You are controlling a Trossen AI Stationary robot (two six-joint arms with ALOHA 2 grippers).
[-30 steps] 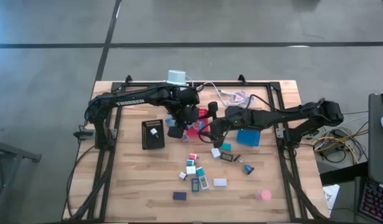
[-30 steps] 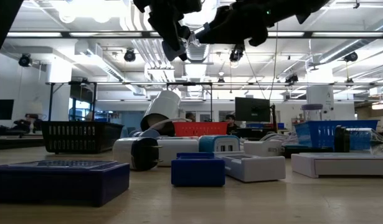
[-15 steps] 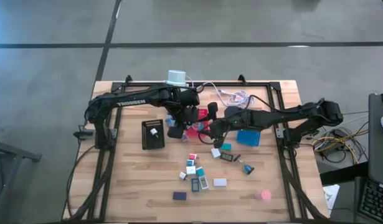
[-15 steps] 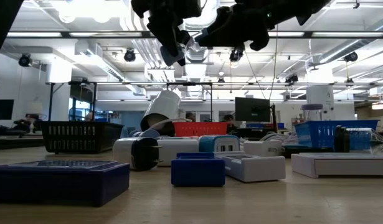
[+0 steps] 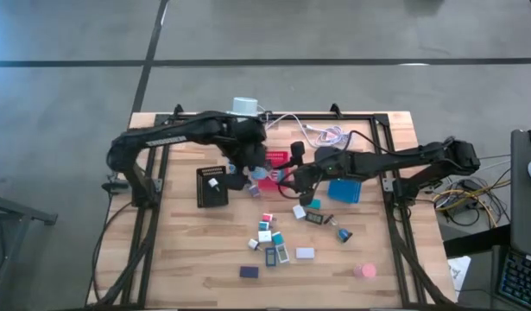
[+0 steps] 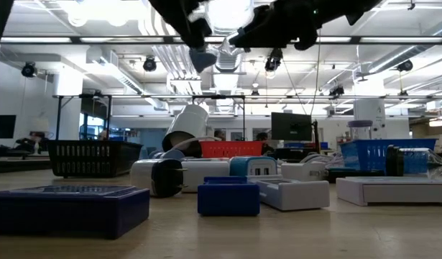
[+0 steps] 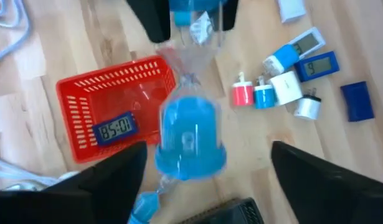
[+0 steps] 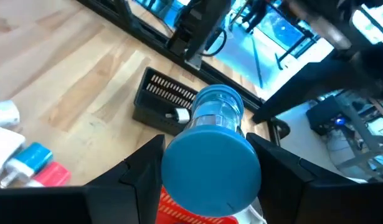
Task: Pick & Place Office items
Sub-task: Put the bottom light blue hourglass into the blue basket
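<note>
**Kid:** Where are your arms?

**Robot:** Both are up over the far middle of the wooden table [image 5: 187, 259], above the red tray [image 7: 110, 93].

**Kid:** Who has the blue and clear piece [image 8: 210, 149]?

**Robot:** My right gripper [image 8: 207, 168] does. It is squeezed on one blue end. The piece's long way runs from that gripper toward my left one. Its free end points left, toward the black tray [image 8: 160, 102].

**Kid:** And the left one?

**Robot:** My left gripper [image 7: 207, 155] is spread wide and holds nothing.
</note>
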